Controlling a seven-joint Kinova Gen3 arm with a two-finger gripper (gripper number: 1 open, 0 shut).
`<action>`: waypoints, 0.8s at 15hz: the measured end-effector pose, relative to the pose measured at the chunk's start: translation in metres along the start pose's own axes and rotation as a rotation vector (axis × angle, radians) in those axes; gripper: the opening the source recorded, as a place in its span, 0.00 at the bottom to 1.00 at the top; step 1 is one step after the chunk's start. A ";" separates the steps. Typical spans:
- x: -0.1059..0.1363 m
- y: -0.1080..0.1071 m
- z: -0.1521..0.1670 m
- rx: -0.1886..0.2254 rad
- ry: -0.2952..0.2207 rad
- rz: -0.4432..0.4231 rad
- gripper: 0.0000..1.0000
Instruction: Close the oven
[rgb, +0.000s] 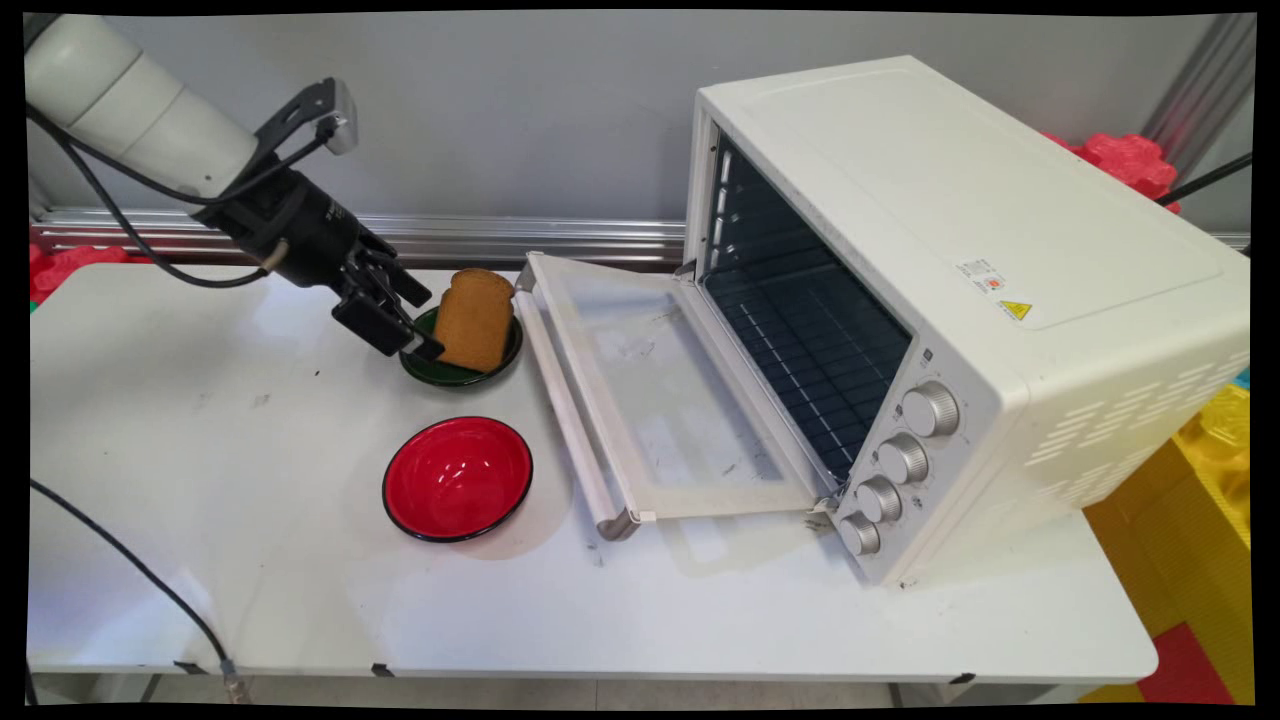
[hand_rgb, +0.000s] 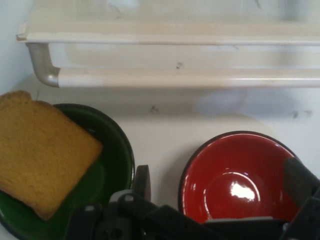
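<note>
The red bowl (rgb: 457, 478) sits nearest the table's (rgb: 200, 420) front edge, bare inside; behind it a green bowl (rgb: 495, 362) holds a slice of toast (rgb: 474, 318) leaning on the rim, which hides much of that bowl; the gripper (rgb: 408, 322) hangs just left of it, fingers (hand_rgb: 141, 181) spread wide, holding nothing; the oven's (rgb: 960, 300) door (rgb: 650, 390) lies open just beside both bowls; its far right corner is cut off.

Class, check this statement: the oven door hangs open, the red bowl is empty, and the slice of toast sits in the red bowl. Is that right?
Not quite. The toast sits in the green bowl, as the main view shows. The red bowl is empty and the oven door is open, as stated.
</note>
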 end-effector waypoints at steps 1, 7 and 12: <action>-0.001 0.003 -0.001 -0.004 0.003 -0.005 1.00; -0.003 0.012 -0.001 -0.013 0.010 0.000 1.00; -0.005 0.014 0.000 -0.013 0.007 0.014 0.00</action>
